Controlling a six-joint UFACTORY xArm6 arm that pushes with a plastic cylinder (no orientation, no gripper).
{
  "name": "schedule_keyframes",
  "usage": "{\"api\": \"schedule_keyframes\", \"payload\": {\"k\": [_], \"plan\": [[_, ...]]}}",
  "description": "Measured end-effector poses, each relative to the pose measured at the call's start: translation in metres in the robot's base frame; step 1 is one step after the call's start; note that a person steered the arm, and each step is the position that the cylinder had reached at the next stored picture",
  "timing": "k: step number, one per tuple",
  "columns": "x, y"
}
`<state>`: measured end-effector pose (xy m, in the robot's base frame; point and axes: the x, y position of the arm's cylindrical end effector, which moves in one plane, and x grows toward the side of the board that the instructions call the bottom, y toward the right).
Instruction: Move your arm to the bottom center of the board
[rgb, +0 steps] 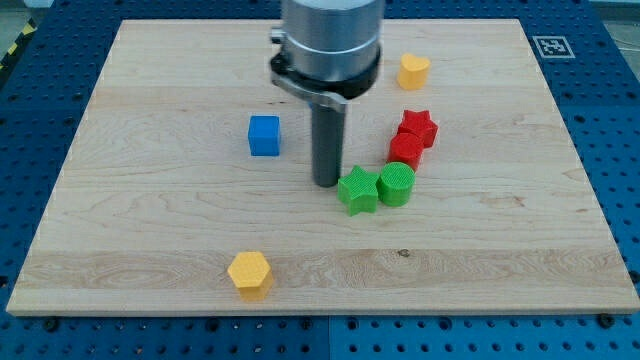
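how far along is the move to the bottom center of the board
Nothing looks finished yet. My tip sits near the middle of the board, just to the view's left of the green star and to the view's right of the blue cube. Left to do: slide toward the view's bottom edge, ending to the view's right of the yellow hexagon block.

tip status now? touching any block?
My tip: no gripper, holding nothing; on the board, just left of the green star, contact cannot be told.
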<state>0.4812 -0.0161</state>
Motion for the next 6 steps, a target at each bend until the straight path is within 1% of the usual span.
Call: {"api": "schedule_keyframes", "payload": {"k": [1,2,4,5,6], "plan": [[0.0,-0.038],[0.015,-0.04],[0.072,-0.034],[0.088,-0.025],[0.091,-0.012]]}}
